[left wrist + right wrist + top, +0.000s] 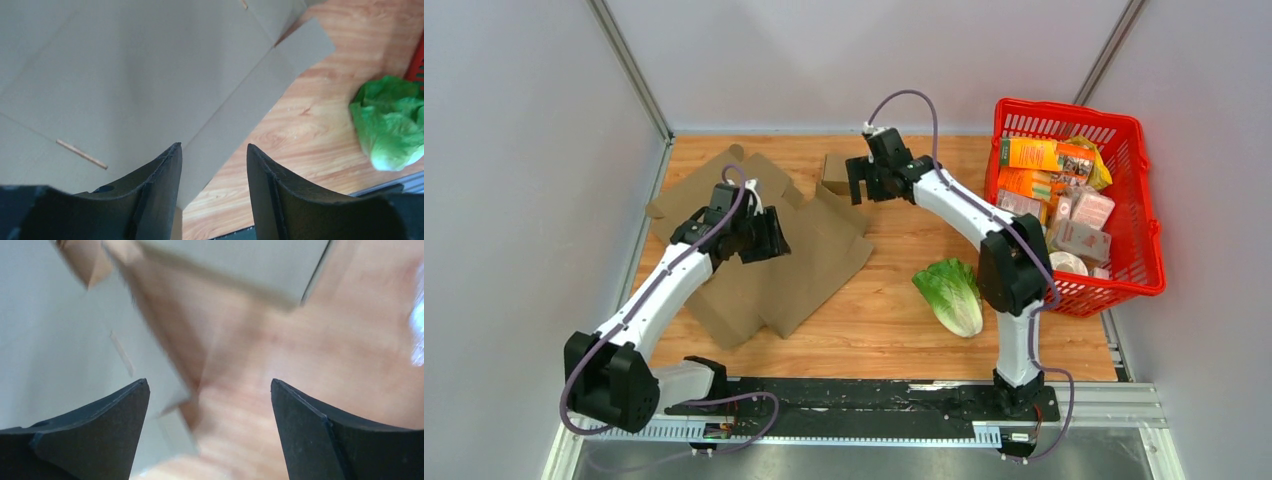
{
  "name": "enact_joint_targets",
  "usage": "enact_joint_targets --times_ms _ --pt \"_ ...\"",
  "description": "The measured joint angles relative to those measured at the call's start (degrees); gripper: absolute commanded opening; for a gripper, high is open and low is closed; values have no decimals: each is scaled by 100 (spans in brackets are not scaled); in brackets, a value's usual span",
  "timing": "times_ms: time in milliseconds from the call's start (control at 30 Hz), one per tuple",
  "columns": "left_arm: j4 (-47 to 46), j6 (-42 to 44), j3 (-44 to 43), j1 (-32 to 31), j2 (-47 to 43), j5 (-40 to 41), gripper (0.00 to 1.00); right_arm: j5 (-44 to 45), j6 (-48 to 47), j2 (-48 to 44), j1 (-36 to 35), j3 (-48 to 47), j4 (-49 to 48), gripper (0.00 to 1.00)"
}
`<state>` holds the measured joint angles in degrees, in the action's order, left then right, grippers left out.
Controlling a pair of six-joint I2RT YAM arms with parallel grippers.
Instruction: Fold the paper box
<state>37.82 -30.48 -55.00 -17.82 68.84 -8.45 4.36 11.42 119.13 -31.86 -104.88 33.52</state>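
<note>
Top view: paper box point(796, 262) is an unfolded brown cardboard blank, flat on the left half of the table point(894, 335), flaps splayed. Left gripper point(769, 240) sits over its middle, right gripper point(861, 186) by its far flap. Left wrist: jaws apart, empty, creased cardboard underneath. Right wrist: blurred, jaws wide apart, nothing between them, cardboard edge and wood below.

Place: robot test cell in a lab
Enclosure: plain grey walls point(514, 150) are set around a wooden table point(894, 335)
Mounting: robot arms point(659, 290) are bolted to a black rail point(874, 396)
</note>
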Motion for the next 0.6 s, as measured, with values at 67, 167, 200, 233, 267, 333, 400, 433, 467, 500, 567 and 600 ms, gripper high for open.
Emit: enact_joint_targets --times_ms 67,167,200,233,267,333,400,433,467,500,567,600 --pt "-125 17 -61 118 87 -116 59 -46 409 -579 -98 844 -173 95" --pt "-306 57 -129 203 350 -326 59 -356 1147 -1493 -326 2524 -772 84" --pt "-356 63 -138 208 446 -420 59 -391 1349 -1668 -413 2946 -973 77" --pt "-415 63 -144 208 546 -540 59 -389 1523 -1766 -494 3279 -1121 75" --pt "-485 61 -142 208 656 -667 58 -363 1703 -1799 -579 3506 -1248 72" --pt "-586 59 -144 208 800 -881 59 -278 2142 -1801 -758 3904 -1519 63" --pt "-671 57 -144 208 876 -1054 58 -223 2636 -1803 -946 4266 -1836 55" --pt "-713 55 -144 208 883 -1115 58 -216 2855 -1803 -1023 4402 -1996 55" --pt "-750 52 -144 208 885 -1169 58 -201 3117 -1801 -1117 4553 -2179 55" --pt "-789 44 -144 208 883 -1228 58 -186 3449 -1801 -1204 4721 -2406 56" --pt "-848 33 -144 208 883 -1309 58 -162 4024 -1803 -1342 5016 -2872 56" --pt "-863 31 -144 208 879 -1340 58 -120 4360 -1818 -1399 5136 -3174 55"
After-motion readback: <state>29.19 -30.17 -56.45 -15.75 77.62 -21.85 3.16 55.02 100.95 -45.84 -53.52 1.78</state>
